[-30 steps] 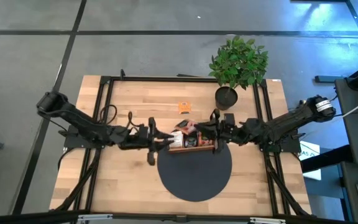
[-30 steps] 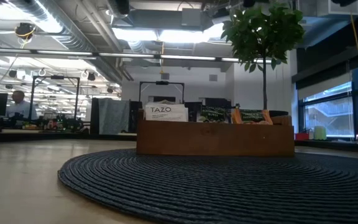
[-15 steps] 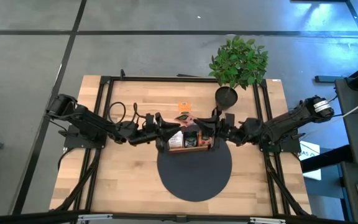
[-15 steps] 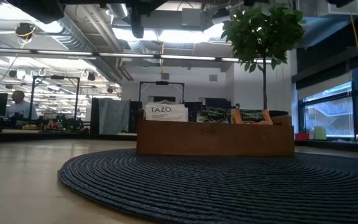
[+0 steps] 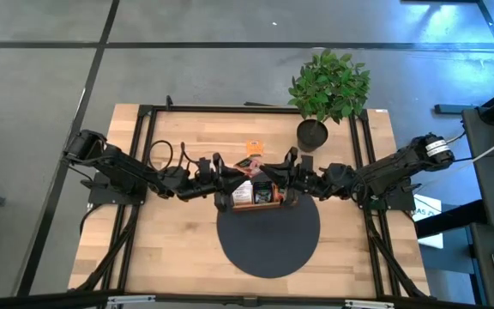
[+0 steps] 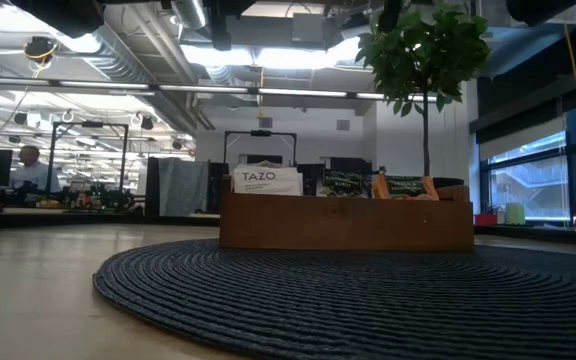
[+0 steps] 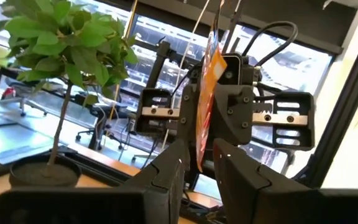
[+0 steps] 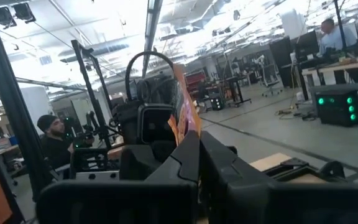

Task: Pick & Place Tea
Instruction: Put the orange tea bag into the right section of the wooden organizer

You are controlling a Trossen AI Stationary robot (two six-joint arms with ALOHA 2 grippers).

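The brown wooden tray point(image 5: 264, 205) stands on the far part of a round dark mat point(image 5: 268, 245) and holds several tea sachets point(image 6: 266, 181) upright. One orange sachet point(image 5: 254, 147) lies flat on the table beyond it. My left gripper point(image 5: 234, 178) and my right gripper point(image 5: 274, 178) face each other above the tray. The right is shut on an orange-and-pink sachet, the left is still slightly open around the same one point(image 8: 182, 106). My left gripper has the sachet's lower edge point(image 7: 199, 149) between its two slightly open fingers. It comes from the table's left, tipped a little upward. The sachet stands up above the fingers, lifted clear over the tray. My right gripper pinches the orange-and-pink sachet's lower part point(image 8: 189, 129) between its two fingers. It comes from the table's right, tipped a little upward. The sachet stands up above the fingers, clear of the tray.
A potted plant point(image 5: 326, 90) stands at the table's far right, close behind my right arm. The mat point(image 6: 318, 290) covers the near middle of the table. Bare wood lies to the left and right of it. A person sits at a desk in the room beyond point(image 6: 30, 165).
My left gripper has moved a little toward the table's far side, near the tray's left end, and has tipped upward. My right gripper has moved a little toward the table's left, closer to the left one. The tray has stayed in place.
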